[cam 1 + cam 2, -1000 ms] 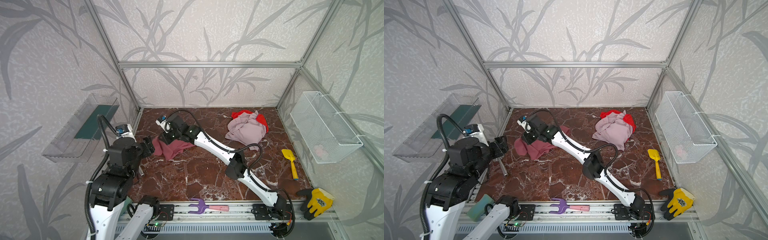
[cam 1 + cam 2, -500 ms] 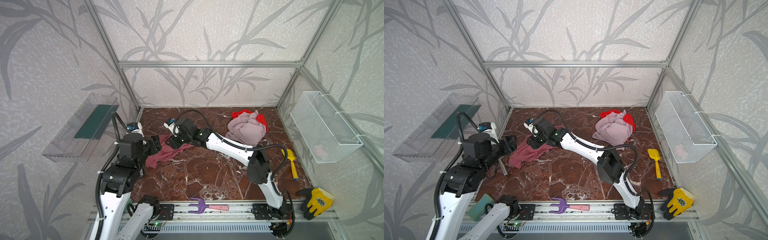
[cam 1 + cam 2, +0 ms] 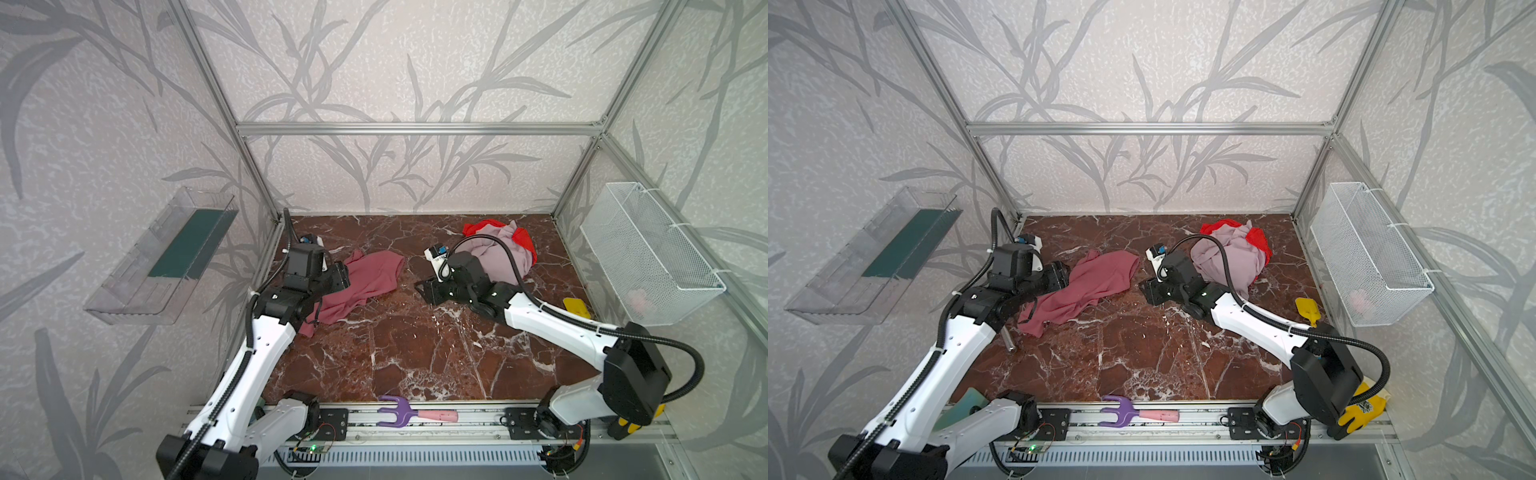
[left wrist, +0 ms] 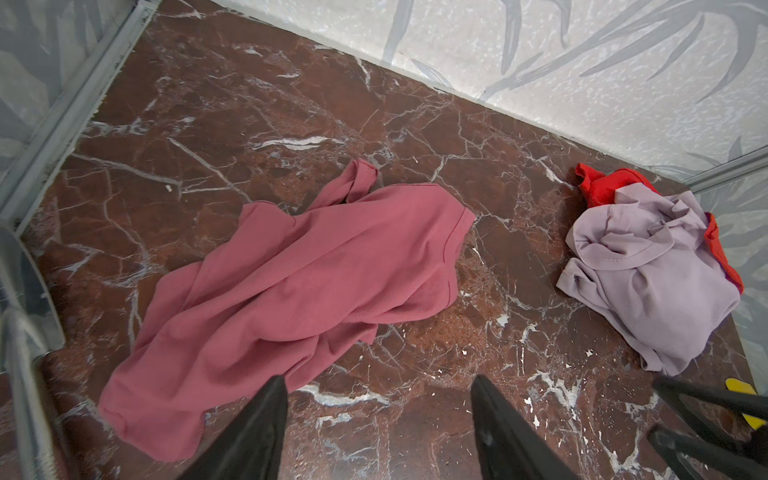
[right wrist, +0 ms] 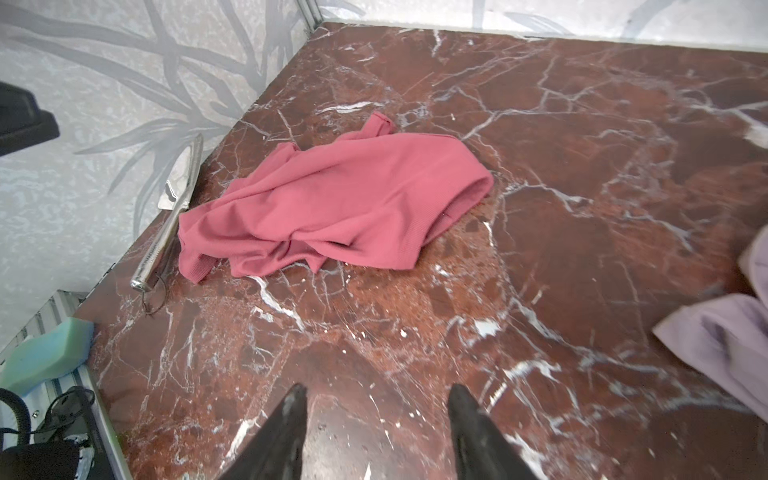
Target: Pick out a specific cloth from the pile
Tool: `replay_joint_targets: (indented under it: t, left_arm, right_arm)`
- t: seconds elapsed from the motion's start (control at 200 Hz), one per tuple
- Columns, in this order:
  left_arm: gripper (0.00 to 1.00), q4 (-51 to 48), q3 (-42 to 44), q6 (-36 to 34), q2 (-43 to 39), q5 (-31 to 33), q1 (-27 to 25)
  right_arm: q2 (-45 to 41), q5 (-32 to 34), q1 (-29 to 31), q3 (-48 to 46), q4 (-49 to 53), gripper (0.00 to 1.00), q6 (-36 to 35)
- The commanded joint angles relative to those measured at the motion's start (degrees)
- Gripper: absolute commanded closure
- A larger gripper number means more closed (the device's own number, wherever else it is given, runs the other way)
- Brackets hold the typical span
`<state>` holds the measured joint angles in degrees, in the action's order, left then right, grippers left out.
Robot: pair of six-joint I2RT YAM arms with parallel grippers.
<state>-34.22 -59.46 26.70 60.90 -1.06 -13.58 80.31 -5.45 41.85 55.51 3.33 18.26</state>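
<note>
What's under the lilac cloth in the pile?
A bright red cloth peeks out from beneath the lilac cloth along two edges. How far it runs underneath, or whether anything else lies there, is covered.

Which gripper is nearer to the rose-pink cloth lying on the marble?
Left. The left gripper hangs open at the edge of the cloth; the right gripper, also open, sits apart from it across bare marble, beside the pile.

The cloth [image 3: 365, 280] lies on the table [image 3: 415, 353], left of the pile [image 3: 521, 259], well apart.
</note>
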Motion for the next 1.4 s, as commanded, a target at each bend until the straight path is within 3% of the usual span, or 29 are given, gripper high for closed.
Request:
replay_joint_targets:
  t: [0.0, 0.155, 0.335, 0.61, 1.05, 1.394]
  left_arm:
    - [0.32, 3.79, -0.61, 0.72, 2.95, 1.51, -1.97]
    - [0.32, 6.41, -2.06, 0.17, 8.86, 1.92, -5.10]
    - [0.35, 7.25, -9.33, -3.35, 20.39, 4.39, -9.54]
    - [0.39, 6.88, -21.24, -5.41, 36.18, 5.17, -10.79]
    - [0.43, -8.97, -43.91, -9.69, 58.43, 7.52, -12.68]
    - [0.44, -9.68, -50.80, -10.50, 67.24, 6.33, -13.49]
  right_arm:
    - [-6.52, 3.36, -1.41, -4.05, 0.46, 0.44, 0.02]
    - [-13.73, 3.79, -4.43, -9.86, 2.96, 0.43, 0.81]
    - [-21.15, 5.32, -7.33, -13.14, 9.50, 0.42, -0.24]
    - [-29.16, 2.76, -13.24, -17.22, 13.63, 0.37, -1.03]
    - [-26.70, -1.31, -17.73, -19.41, 11.17, 0.37, -0.15]
    - [-23.11, -1.75, -18.77, -19.64, 9.76, 0.37, 0.47]
